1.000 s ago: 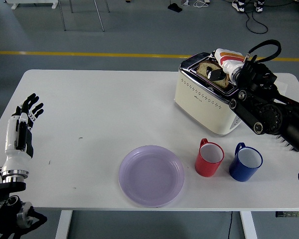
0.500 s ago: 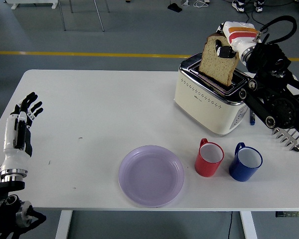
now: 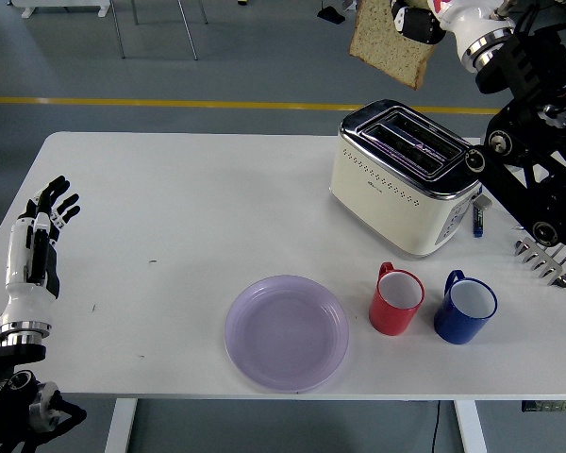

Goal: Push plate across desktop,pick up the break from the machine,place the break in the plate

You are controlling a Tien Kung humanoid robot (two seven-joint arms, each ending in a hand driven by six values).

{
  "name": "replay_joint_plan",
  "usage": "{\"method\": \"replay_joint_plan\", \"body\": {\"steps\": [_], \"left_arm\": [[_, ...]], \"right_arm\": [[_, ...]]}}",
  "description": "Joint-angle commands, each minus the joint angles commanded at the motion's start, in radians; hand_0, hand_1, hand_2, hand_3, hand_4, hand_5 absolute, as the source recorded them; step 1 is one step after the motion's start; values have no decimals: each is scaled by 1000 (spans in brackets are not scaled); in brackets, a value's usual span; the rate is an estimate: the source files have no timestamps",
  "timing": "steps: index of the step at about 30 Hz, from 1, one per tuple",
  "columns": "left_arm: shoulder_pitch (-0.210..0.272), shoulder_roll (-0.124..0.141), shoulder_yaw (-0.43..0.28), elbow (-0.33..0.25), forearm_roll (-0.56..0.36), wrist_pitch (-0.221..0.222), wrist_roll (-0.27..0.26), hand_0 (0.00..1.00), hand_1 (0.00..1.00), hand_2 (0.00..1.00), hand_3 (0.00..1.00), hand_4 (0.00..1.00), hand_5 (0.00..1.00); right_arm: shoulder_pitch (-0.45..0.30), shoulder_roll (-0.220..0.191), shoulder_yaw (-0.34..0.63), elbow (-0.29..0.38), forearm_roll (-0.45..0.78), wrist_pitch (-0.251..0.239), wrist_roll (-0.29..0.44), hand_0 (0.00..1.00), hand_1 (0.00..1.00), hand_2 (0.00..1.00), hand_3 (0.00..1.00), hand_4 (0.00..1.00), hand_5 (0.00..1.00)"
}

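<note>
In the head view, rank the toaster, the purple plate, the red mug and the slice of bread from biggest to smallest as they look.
1. toaster
2. purple plate
3. slice of bread, held up by the right hand
4. red mug

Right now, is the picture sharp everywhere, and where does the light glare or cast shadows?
Head view: mostly sharp, lit evenly from above; the toaster's chrome top shows bright reflections, the purple plate and the two mugs cast only soft, faint shadows on the white table, and the right hand holding the bread slice is cut off by the top edge.
</note>
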Motion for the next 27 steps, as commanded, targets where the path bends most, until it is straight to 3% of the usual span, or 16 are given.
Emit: {"method": "replay_joint_plan", "body": {"steps": [5,12,17,19,27], "left_arm": [[-4,-4,-8,-1,1,1,1,786,814,879,838,517,951],[-5,-1,-11,2,1,5,9,786,815,879,838,518,952],[-7,-3,-15,7,3,8,6,786,815,880,838,517,951],[-8,-3,-17,8,3,8,6,786,815,880,838,518,952],[-8,-4,-23,24,5,11,16,789,815,880,839,517,953]], "right_arm": [[-49,-32,-83,131,208,112,4,170,253,353,453,358,48],[-89,-72,-240,178,447,171,3,164,240,351,449,350,56],[-130,-56,-359,143,463,137,4,176,254,354,450,344,59],[-141,-46,-384,125,466,129,4,215,305,377,452,317,76],[-190,-4,-438,61,492,115,8,220,307,378,454,320,72]]}}
